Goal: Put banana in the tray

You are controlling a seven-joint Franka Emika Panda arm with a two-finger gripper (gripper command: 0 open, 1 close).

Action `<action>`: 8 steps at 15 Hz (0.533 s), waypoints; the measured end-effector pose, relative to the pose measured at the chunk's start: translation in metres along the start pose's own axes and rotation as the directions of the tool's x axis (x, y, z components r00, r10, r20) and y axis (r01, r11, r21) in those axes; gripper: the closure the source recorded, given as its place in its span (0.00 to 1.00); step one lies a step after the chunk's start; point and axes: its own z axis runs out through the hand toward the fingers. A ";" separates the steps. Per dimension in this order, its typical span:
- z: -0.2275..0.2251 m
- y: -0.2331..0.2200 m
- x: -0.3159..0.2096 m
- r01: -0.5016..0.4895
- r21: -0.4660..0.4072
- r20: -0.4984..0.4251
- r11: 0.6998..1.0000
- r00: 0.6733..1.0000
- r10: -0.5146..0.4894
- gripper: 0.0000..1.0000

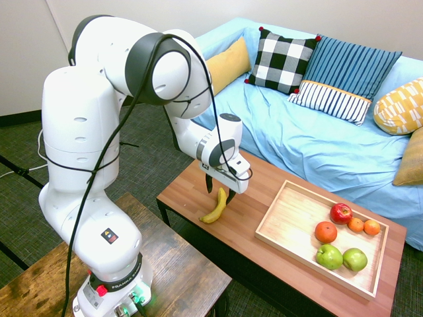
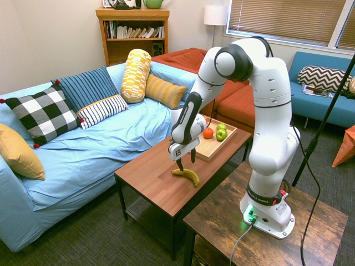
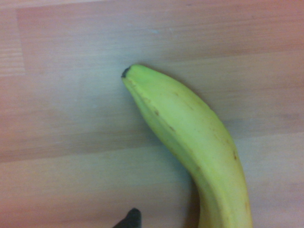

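Lying under spread fingers (image 1: 220,191), banana (image 1: 214,208), on table (image 1: 192,191)
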 end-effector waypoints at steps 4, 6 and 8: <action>0.040 0.007 0.009 -0.023 0.001 0.018 1.000 1.000 0.023 0.00; 0.053 0.006 0.011 -0.025 -0.003 0.022 1.000 0.999 0.025 1.00; 0.061 0.003 0.012 -0.028 0.001 0.023 1.000 0.999 0.028 1.00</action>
